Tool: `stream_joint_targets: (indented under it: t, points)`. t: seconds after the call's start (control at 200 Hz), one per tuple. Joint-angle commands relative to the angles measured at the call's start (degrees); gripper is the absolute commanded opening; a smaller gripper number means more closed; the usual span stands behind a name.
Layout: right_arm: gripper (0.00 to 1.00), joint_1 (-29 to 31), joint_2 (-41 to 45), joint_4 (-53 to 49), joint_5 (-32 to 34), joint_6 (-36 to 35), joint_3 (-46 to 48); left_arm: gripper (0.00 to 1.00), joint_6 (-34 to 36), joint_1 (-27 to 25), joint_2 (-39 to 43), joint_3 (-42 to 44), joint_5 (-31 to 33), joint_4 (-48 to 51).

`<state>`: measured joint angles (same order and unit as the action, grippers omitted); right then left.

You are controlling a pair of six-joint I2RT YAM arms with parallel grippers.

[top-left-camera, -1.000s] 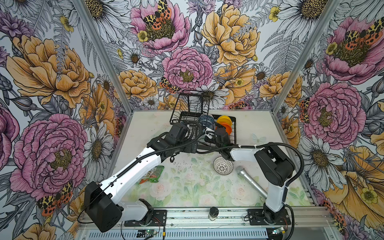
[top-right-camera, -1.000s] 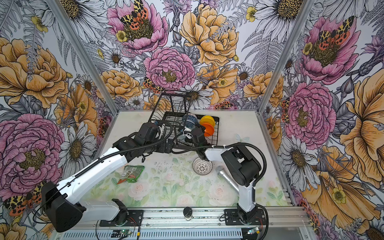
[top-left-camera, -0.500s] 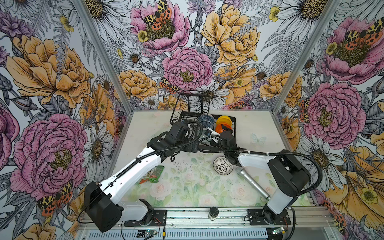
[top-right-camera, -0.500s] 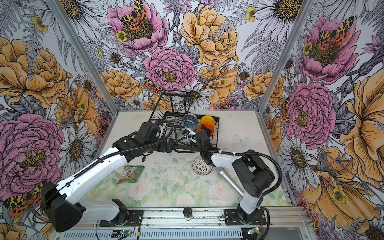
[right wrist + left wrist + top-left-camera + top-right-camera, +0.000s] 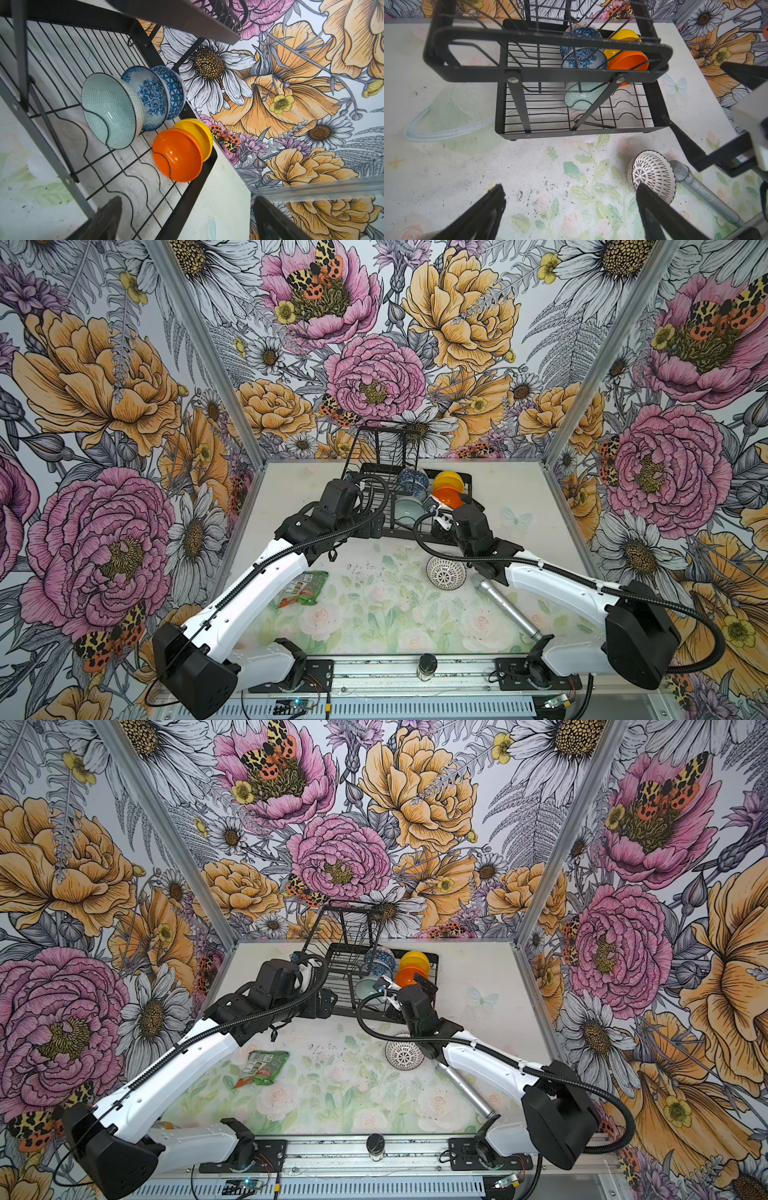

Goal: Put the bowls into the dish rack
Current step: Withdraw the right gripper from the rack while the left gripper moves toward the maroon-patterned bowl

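Observation:
The black wire dish rack (image 5: pixel 399 534) stands at the back of the table. Five bowls stand on edge in its slots: blue geometric (image 5: pixel 174 91), blue floral (image 5: pixel 153 97) and mint (image 5: pixel 110 110) in one row, yellow (image 5: pixel 199 131) and orange (image 5: pixel 176 154) beside them. A white bowl with dark lattice (image 5: pixel 446 572) lies on the table in front of the rack. My right gripper (image 5: pixel 187 199) is open and empty over the rack's right front corner, a little short of the orange bowl. Left of the lattice bowl, my left gripper (image 5: pixel 569 187) hangs open and empty over the table.
A grey microphone (image 5: pixel 505 608) lies right beside the lattice bowl, under my right forearm. A green snack packet (image 5: pixel 305 593) lies under my left forearm. A small dark jar (image 5: pixel 427 664) stands at the front rail. The rack's raised upper basket (image 5: pixel 382 448) overhangs its left half.
My right arm has swung its elbow out to the right and its gripper has drawn back a little from the orange bowl, jaws spreading slightly. The left arm has moved slightly up and to the left.

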<state>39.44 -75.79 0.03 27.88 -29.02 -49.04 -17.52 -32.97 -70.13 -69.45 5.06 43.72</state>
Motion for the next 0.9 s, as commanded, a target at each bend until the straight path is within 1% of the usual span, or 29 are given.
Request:
stream_joint_targets:
  t: [0.0,0.085,0.16,0.245,0.335,0.415,0.495,0.555,0.671,0.741,0.896]
  points:
    - [1.00,0.26,4.07,-9.80,1.20,7.14,-3.11,0.99,0.49,0.00,-0.40,0.56,-0.23,0.13]
    - [0.99,0.16,6.07,-13.51,-1.38,10.11,-4.58,0.99,0.75,-1.20,-1.74,-0.78,-0.48,0.45]
    - [0.99,0.11,7.80,-14.42,-3.88,12.23,-5.22,0.99,0.45,-3.01,-2.45,-1.56,-0.72,0.47]
    - [1.00,-0.49,8.72,-14.45,-4.67,15.41,-6.04,0.99,0.22,-5.86,-3.48,-1.92,-0.67,0.46]
    - [0.99,-1.73,8.31,-15.43,-3.86,20.10,-7.68,0.99,-0.27,-7.99,-4.66,-1.24,-0.27,0.38]
    - [0.99,-3.74,6.32,-20.48,-4.91,25.46,-11.10,0.99,-0.83,-9.52,-5.57,-0.64,0.53,0.39]
    - [0.99,-7.26,3.61,-27.56,-9.69,30.68,-15.93,0.99,-1.55,-10.65,-6.19,-0.18,1.02,0.30]
    - [1.00,-9.06,1.69,-31.40,-12.88,32.97,-18.21,0.99,-2.06,-11.23,-6.44,0.37,1.27,-0.03]
    - [0.99,-11.16,-0.83,-35.84,-17.59,35.51,-21.25,0.99,-3.24,-12.17,-6.76,1.58,0.39,-1.31]
    - [0.99,-11.64,-1.90,-37.74,-18.87,36.22,-22.47,0.99,-3.72,-12.76,-7.21,2.28,-0.07,-2.10]
    - [0.99,-11.79,-2.90,-39.86,-18.44,36.63,-23.39,0.99,-5.24,-13.69,-8.33,3.79,-0.72,-3.76]
